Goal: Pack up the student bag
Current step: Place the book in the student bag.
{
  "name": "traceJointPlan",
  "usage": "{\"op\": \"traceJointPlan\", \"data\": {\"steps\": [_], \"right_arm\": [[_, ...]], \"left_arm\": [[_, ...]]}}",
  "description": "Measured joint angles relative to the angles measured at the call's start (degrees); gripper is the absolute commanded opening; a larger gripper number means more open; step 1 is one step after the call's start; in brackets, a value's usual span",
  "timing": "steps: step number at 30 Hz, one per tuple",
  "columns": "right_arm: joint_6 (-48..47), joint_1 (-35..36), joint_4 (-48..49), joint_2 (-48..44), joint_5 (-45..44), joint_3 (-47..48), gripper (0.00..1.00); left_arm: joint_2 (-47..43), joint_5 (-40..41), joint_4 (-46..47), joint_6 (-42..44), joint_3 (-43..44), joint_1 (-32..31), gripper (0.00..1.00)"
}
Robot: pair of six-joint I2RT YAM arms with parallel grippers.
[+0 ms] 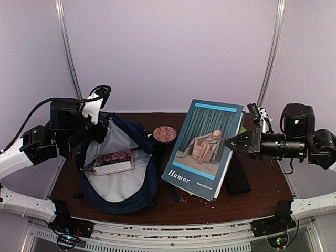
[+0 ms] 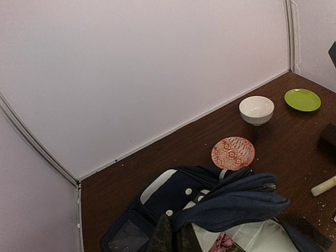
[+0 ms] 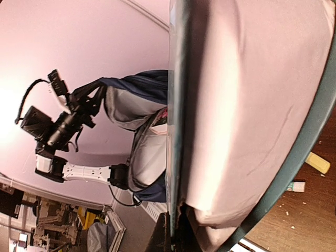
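Observation:
The student bag lies open at the left of the table, grey lining up, with a pink-flowered book inside. My left gripper is shut on the bag's upper rim and holds the opening up. In the left wrist view the fingers pinch the navy fabric. My right gripper is shut on the right edge of a large teal book titled "Humor", held tilted over the table right of the bag. In the right wrist view the book's edge runs up from the gripper, with the bag beyond.
A red patterned dish sits just behind the bag, also in the left wrist view. A flat black case lies under the book's right side. A white bowl, a green plate and a cream stick lie farther right.

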State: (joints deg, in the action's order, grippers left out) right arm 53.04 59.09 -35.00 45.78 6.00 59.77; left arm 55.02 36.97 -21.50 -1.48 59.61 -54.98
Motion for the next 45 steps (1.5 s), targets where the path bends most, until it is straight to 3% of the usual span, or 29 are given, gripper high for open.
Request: {"op": "traceJointPlan", "data": {"steps": [10,25,35,45], "right_arm": [[3.6,3.1,15.4,9.2,16.9,-6.8,0.00],[13.5,8.1,41.9,26.7,30.7,-9.9,0.00],[24.2,8.5,62.8,44.5,39.2,-8.1,0.00],[31.5,6.8,72.6,54.4,43.3,-1.6,0.00]], "left_arm": [[0.1,-6.3,15.0,0.1,-9.7,0.0,0.00],[-4.3,-13.2,33.9,7.8,-19.3,-0.2,0.00],[-9.5,-20.0,34.3,8.7,-21.6,-0.3,0.00],[-16.8,-25.2,29.3,7.6,-24.5,-0.6,0.00]]}}
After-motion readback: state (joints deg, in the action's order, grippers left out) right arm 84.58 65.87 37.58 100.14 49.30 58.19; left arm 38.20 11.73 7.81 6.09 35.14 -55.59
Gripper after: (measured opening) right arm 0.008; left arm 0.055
